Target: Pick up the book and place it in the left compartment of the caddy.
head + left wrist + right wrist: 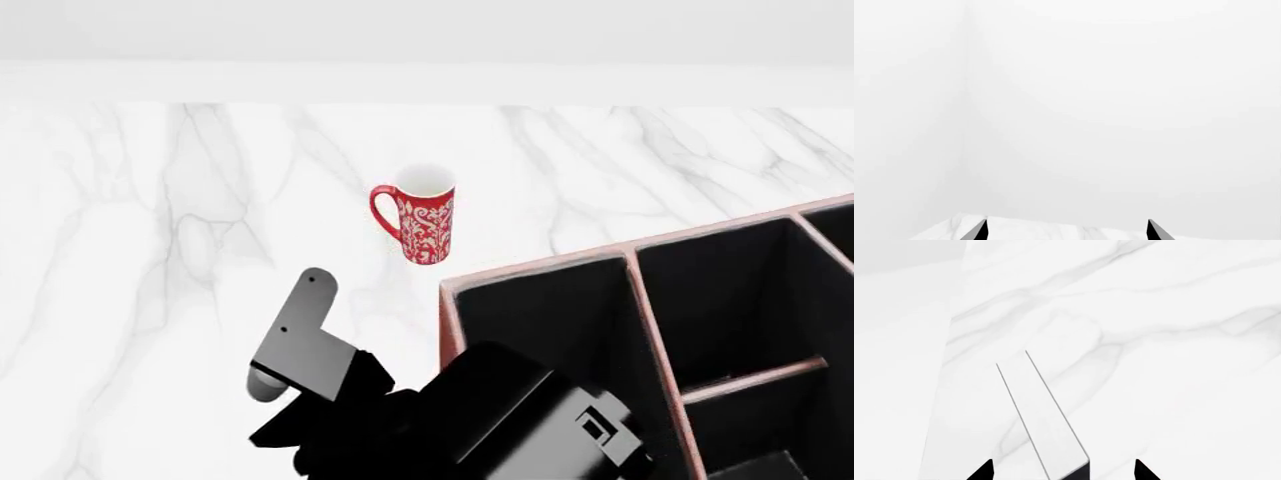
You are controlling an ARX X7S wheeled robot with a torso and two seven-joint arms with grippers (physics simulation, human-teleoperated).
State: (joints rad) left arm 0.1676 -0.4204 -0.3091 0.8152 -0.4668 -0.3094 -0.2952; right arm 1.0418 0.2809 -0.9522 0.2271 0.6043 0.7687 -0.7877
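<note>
White marble table (160, 250), pale wall behind. Caddy (450, 320) at table's near right, cut off by frame edge; left compartment (561, 310) black-lined, partly hidden by dark arm (507, 420) reaching across caddy's near corner. Red mug (416, 222) stands beyond caddy, apart from it. Right gripper (1062, 471) over marble, book (1044, 425) ahead of its spread tips (white page edge showing, black cover at bottom); contact not discernible. Left gripper (1066, 231) tips apart, nothing between, aimed past table edge at blank wall.
</note>
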